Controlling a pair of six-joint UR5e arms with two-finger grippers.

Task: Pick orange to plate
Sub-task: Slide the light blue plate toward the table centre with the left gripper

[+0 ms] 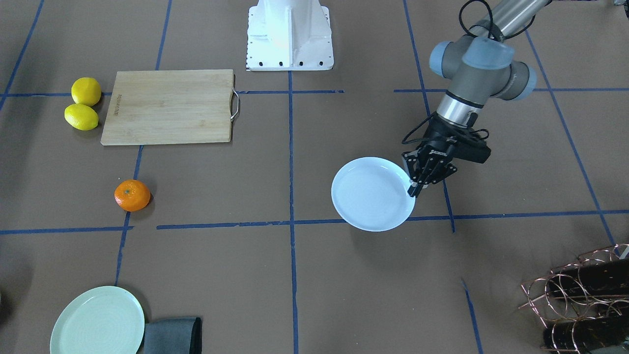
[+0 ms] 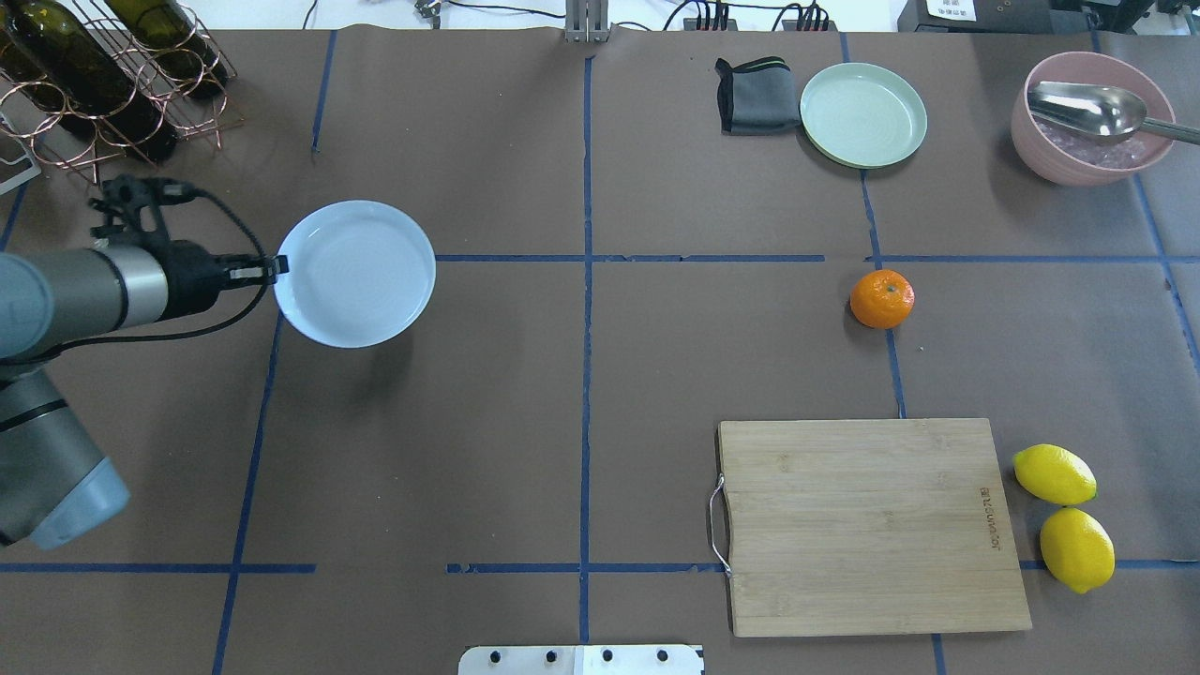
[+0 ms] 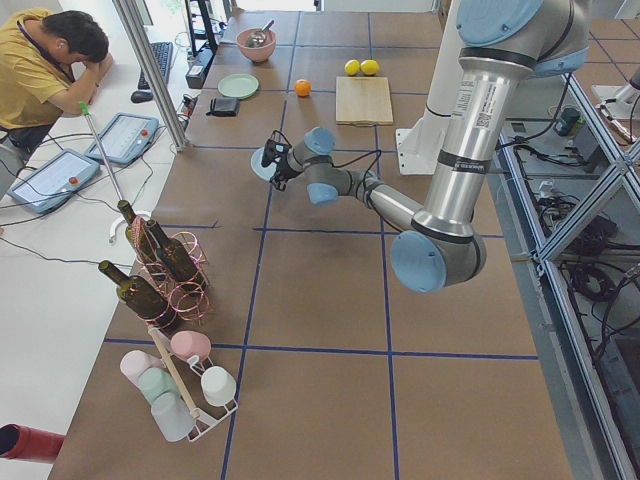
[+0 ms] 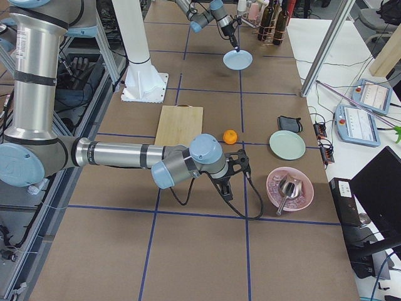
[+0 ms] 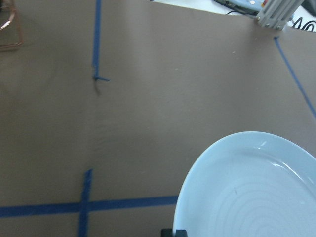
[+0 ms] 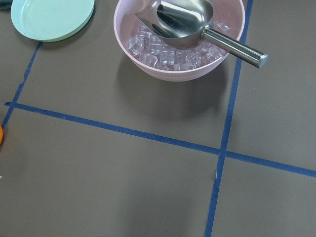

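The orange (image 1: 132, 195) (image 2: 881, 298) lies on the brown table by a blue tape line, on my right side, with nothing touching it. Only a sliver of the orange (image 6: 1, 136) shows in the right wrist view. My left gripper (image 1: 415, 189) (image 2: 277, 267) is shut on the rim of the pale bluish-white plate (image 1: 372, 194) (image 2: 354, 274) (image 5: 252, 192). The plate hangs just off the table and casts a shadow. My right gripper (image 4: 227, 191) hovers near the orange (image 4: 230, 136), shown only in the exterior right view, and is wide open.
A wooden cutting board (image 2: 872, 525) with two lemons (image 2: 1064, 516) beside it lies nearer to me than the orange. Beyond the orange are a pale green plate (image 2: 862, 114), a grey cloth (image 2: 755, 94) and a pink bowl (image 2: 1087, 141) of ice with a metal scoop. A bottle rack (image 2: 103, 84) stands far left.
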